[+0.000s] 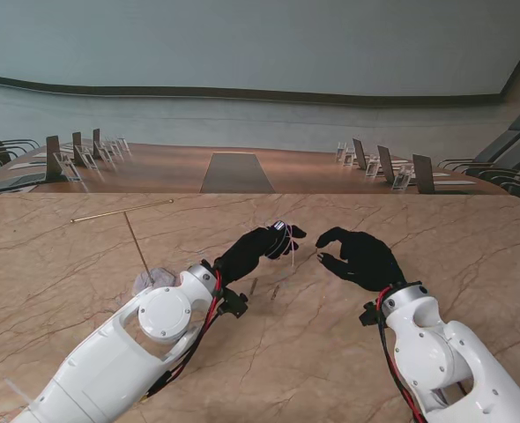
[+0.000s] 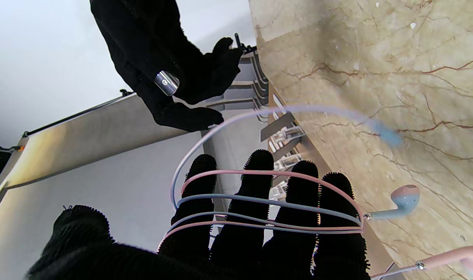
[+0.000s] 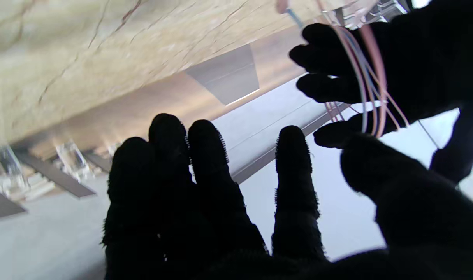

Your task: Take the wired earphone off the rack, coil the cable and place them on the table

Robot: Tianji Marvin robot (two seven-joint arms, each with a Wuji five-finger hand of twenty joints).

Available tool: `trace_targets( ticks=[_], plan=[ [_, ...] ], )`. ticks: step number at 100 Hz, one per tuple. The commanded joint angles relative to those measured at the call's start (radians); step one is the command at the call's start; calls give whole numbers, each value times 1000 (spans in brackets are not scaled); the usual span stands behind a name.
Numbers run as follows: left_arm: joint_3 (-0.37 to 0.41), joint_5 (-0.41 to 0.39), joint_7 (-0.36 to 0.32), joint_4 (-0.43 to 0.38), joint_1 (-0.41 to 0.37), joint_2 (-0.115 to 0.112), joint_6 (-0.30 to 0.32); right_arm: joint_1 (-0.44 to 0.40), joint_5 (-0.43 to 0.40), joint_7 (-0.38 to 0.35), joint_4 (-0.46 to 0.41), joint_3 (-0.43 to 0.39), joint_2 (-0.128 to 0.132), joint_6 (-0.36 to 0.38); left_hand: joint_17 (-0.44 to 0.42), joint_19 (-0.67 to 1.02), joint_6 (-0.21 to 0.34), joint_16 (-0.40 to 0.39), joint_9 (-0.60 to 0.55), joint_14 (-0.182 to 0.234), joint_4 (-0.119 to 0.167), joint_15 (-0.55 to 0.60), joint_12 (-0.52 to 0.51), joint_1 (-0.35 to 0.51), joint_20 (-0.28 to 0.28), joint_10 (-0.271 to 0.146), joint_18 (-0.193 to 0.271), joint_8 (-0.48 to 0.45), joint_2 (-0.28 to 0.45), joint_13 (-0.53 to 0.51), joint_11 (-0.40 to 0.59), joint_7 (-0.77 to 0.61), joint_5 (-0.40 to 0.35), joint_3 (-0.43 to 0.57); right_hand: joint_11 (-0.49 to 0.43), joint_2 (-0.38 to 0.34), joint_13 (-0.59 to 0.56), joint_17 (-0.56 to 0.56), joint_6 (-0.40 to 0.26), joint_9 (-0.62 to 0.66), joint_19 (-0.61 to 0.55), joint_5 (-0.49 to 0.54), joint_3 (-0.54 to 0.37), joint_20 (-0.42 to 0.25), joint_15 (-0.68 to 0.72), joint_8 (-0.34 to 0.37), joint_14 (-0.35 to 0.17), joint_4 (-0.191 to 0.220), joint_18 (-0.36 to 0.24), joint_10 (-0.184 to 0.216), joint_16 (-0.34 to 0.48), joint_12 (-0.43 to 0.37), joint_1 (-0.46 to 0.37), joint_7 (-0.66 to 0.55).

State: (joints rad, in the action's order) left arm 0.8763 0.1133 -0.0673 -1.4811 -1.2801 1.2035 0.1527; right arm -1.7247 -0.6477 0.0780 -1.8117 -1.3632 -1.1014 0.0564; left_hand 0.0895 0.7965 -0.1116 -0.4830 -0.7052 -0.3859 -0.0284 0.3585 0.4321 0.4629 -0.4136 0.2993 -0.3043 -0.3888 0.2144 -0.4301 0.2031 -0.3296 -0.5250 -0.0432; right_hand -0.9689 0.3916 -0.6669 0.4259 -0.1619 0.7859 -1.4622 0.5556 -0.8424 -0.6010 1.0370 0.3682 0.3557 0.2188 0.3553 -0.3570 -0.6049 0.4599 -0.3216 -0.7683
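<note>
Clearly the earphone [image 2: 405, 196] will handle as a very light, limp thing: its thin cable [image 2: 267, 202] flops and springs loose unless kept under tension, so the safest hold is probably across the wound turns rather than on the small hard buds. The cable runs pink and pale blue, with several loops wrapped round the four fingers [image 2: 255, 182] of the left robot hand [image 1: 262, 242], which carries the coil above the surface [image 1: 471, 264]; two buds dangle beside it. Just right of it, the right robot hand [image 1: 359, 256] hovers with fingers apart, gripping nothing.
</note>
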Motion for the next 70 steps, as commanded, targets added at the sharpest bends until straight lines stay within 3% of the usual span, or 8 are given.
trace_targets(
  ticks=[1,30,41,70],
  plan=[
    [-3,4,1,-6,-6,8,-3,-8,-12,-22,-1,2,-8,-8,-14,-25,86,9,-1,49,-25,-15,-10,17,16,-47,-4,-17,-4,16,-7,-6,-11,1,6,-46,-18,24,-23,-25,-64,-48,33,-34,50,20,61,34,-26,-33,-25,14,41,42],
    [-13,9,0,-2,-1,11,-5,8,172,-87,27,26,-13,-41,-10,-24,106,12,8,46,-25,-17,-18,18,16,-34,6,-20,-5,16,-7,-8,-8,-1,-44,-32,-147,161,-77,78,-178,-194,84,-73,148,3,102,11,10,-39,-53,37,34,69],
    [-15,10,-2,-1,1,10,-5,20,256,-88,47,41,-21,-46,-9,-24,120,12,15,44,-25,-15,-20,17,16,-14,5,-22,-4,16,-8,-7,-5,-1,-86,-14,-183,227,-83,93,-234,-231,110,-107,219,-17,129,-23,20,-50,-82,64,33,52],
    [-18,11,-3,-1,0,11,-8,46,397,-129,83,66,-27,-61,-4,-21,143,10,10,28,-25,-7,-28,22,15,-2,8,-26,-7,13,-10,-11,-11,0,-120,4,-250,306,-127,112,-276,-347,183,-127,256,-60,112,-117,3,-29,-93,94,50,35]
  ],
)
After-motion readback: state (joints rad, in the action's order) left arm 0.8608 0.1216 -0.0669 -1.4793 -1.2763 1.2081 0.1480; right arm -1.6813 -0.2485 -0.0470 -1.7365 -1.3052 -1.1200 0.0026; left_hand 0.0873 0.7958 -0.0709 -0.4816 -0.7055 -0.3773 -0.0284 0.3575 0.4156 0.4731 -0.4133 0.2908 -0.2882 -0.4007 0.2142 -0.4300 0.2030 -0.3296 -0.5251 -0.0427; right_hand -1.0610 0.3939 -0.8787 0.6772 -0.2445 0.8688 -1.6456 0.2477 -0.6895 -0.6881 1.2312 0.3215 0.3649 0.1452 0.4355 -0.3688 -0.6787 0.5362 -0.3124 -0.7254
